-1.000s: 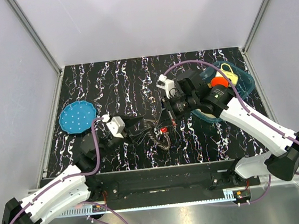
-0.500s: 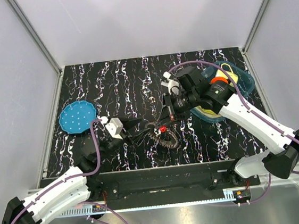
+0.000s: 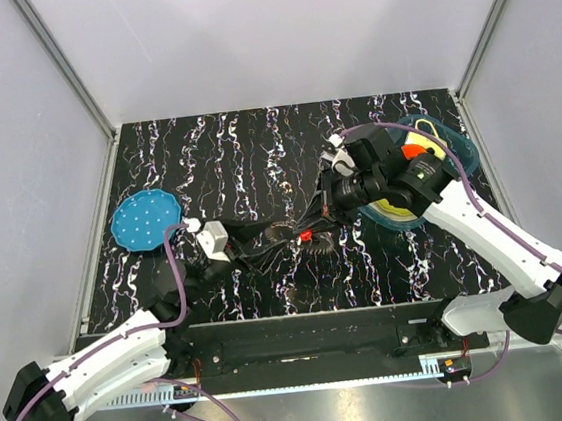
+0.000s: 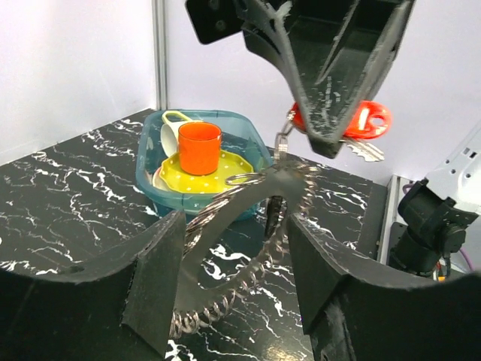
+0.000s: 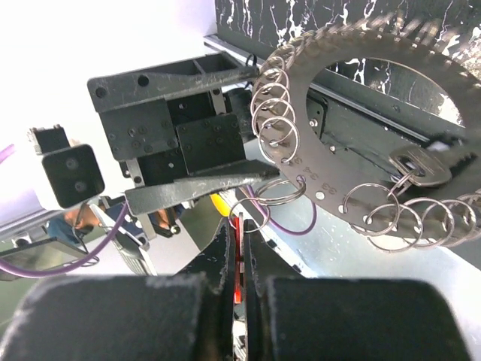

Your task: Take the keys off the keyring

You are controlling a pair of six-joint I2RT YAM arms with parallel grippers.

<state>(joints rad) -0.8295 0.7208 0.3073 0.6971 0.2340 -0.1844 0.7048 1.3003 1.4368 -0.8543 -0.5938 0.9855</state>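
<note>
The keyring is a flat grey band rimmed with several small split rings, held tilted off the table. My left gripper spans it, fingers pressing its outer edge; the band runs between the fingers. My right gripper is shut on the red key, which hangs from one small ring. From the left wrist I see that red key in the right gripper, with a silver key below. The right wrist view shows my shut gripper, the keyring and a grey key.
A teal tub at the back right holds an orange cup, a yellow plate and a white mug. A blue dotted disc lies at the left edge. Grey walls enclose the black marbled table.
My right gripper has drawn back and to the right with the red key. The keyring has shifted slightly back and stretched toward it. The left gripper has stayed nearly in place.
</note>
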